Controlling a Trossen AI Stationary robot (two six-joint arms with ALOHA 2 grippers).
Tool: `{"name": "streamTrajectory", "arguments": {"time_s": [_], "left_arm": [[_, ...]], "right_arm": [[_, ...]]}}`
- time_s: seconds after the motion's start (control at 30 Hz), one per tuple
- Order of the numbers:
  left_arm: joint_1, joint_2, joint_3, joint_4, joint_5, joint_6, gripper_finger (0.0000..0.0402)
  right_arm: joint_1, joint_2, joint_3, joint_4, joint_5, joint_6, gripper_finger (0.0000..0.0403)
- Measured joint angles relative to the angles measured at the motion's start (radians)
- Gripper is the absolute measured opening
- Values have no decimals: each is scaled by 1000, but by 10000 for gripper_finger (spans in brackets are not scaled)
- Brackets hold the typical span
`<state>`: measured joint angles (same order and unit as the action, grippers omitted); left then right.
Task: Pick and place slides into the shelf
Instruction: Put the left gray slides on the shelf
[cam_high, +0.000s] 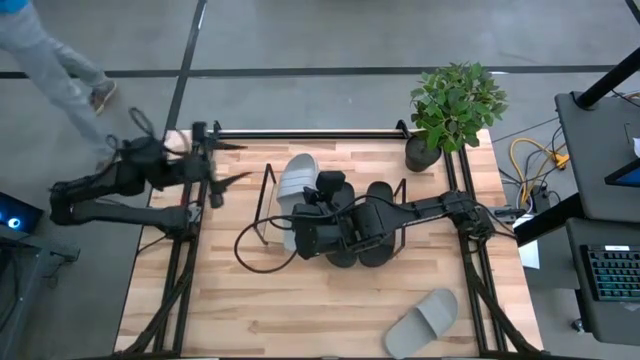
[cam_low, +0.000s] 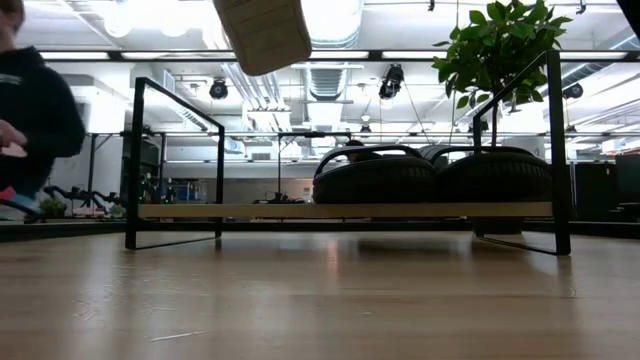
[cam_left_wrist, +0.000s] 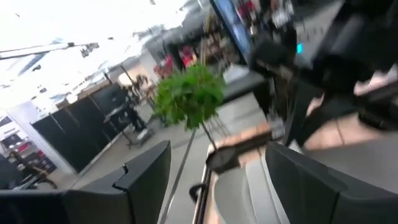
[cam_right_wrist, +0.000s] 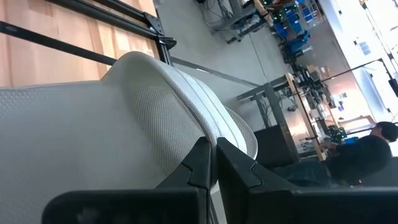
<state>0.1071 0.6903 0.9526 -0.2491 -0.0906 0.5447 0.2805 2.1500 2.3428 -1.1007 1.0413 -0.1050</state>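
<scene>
My right gripper (cam_high: 304, 206) is shut on a light grey slide (cam_high: 298, 178), held high over the left part of the shelf (cam_low: 250, 211); the low view shows the slide (cam_low: 262, 35) well above the board. Two black slides (cam_low: 375, 180) (cam_low: 495, 175) rest sole-down side by side on the board's right part, half hidden under my right arm in the high view. A second grey slide (cam_high: 425, 320) lies flat on the table near its front right corner. At the table's far left my left gripper (cam_high: 222, 181) stands open with nothing between its fingers (cam_left_wrist: 143, 180). My right gripper pinches the grey slide at the edge of its textured strap (cam_right_wrist: 186, 146) between its two shut fingers (cam_right_wrist: 199, 165). The fingers slant in from the table's right and near side. The slide is lifted clear of shelf and table and hangs tilted.
A potted plant (cam_high: 455, 105) stands at the table's far right corner, behind the shelf. A black rail frame (cam_high: 300, 132) runs along the far edge and both sides. A black cable (cam_high: 250, 255) loops from my right arm in the air over the table near the shelf. A person (cam_high: 60, 70) walks beyond the far left corner.
</scene>
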Motion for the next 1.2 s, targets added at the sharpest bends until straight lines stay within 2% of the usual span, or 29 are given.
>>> {"name": "streamTrajectory", "arguments": {"time_s": [0.13, 0.33, 0.47, 0.67, 0.83, 1.07, 1.2], "left_arm": [[-119, 41, 18, -46, -188, 55, 247], [-319, 24, 2, -78, -528, 93, 247], [-437, 53, -9, -76, -629, 98, 247], [-559, 192, -13, -69, -915, 178, 247], [-585, 281, -11, -43, -999, 188, 247], [-587, 324, -8, 59, -1002, 203, 247], [-587, 331, -4, 63, -991, 193, 247]], "right_arm": [[0, -13, 0, -31, 0, 1, 8], [0, -44, 0, -48, 5, 24, 8], [0, -45, 1, -46, 4, 27, 8], [0, -43, 1, -46, -1, 66, 8], [0, -43, 1, -45, -1, 72, 8], [0, -42, 1, -45, -2, 79, 8], [0, -42, 1, -41, -2, 79, 8]]}}
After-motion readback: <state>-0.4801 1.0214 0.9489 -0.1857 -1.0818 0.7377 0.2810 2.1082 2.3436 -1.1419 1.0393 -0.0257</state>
